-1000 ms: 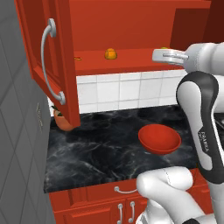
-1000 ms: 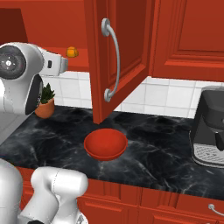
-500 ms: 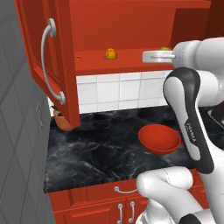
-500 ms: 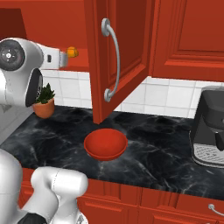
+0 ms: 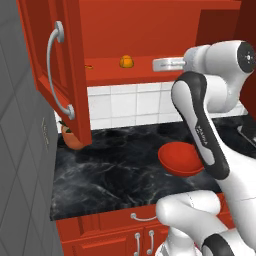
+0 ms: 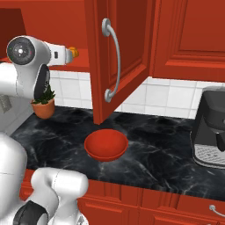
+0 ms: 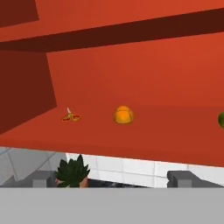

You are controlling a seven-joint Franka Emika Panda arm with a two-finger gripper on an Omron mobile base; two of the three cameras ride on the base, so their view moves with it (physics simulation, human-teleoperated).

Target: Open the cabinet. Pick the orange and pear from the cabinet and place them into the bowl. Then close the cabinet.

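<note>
The red cabinet (image 5: 65,75) stands open, its doors swung out; the right door (image 6: 123,61) hangs over the counter. On the shelf sits the orange (image 5: 126,61) (image 6: 74,52) (image 7: 124,115). Only a green sliver of the pear (image 7: 221,119) shows, at the right edge of the hand view. My gripper (image 5: 156,64) (image 6: 69,55) (image 7: 113,179) is level with the shelf, just in front of it and a little right of the orange, open and holding nothing. The red bowl (image 5: 181,159) (image 6: 105,145) rests on the black counter below.
Small scissors (image 7: 70,117) lie on the shelf left of the orange. A terracotta pot with a green plant (image 6: 44,103) (image 5: 72,139) stands at the counter's back left. A coffee machine (image 6: 211,132) is on the right. A grey wall (image 5: 25,165) bounds the left.
The arm has swung left along the shelf front, bringing the hand nearer the orange. The jaws stay open. The fruit and bowl have not moved.
</note>
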